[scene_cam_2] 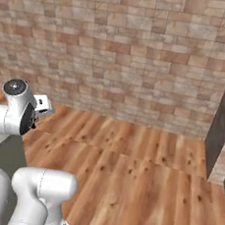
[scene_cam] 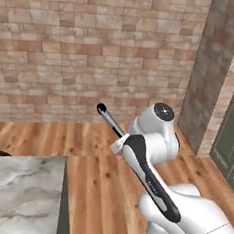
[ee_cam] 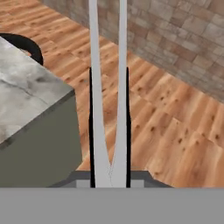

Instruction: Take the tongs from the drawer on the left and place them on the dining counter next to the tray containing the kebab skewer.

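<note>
Long silver tongs [ee_cam: 96, 87] rise up the middle of the hand view, their two arms meeting at the bottom. My gripper [ee_cam: 109, 72] is shut on the tongs, with a dark finger [ee_cam: 91, 109] on either side. In the left base view the tongs [scene_cam: 108, 119] stick out of the gripper [scene_cam: 116, 133] up and to the left, black tip leading, high over the wooden floor. A corner of the marbled dining counter [scene_cam: 22, 191] lies below and left of the hand, and the same counter [ee_cam: 30, 96] sits left of the tongs in the hand view. The drawer, tray and kebab skewer are out of view.
A brick wall [scene_cam: 94, 52] closes the back, with wooden floor [scene_cam_2: 127, 175] in front of it. A dark pillar [scene_cam: 213, 72] and a green cabinet door [scene_cam: 233, 134] stand at the right. A black curved thing [ee_cam: 26, 43] sits beyond the counter's corner.
</note>
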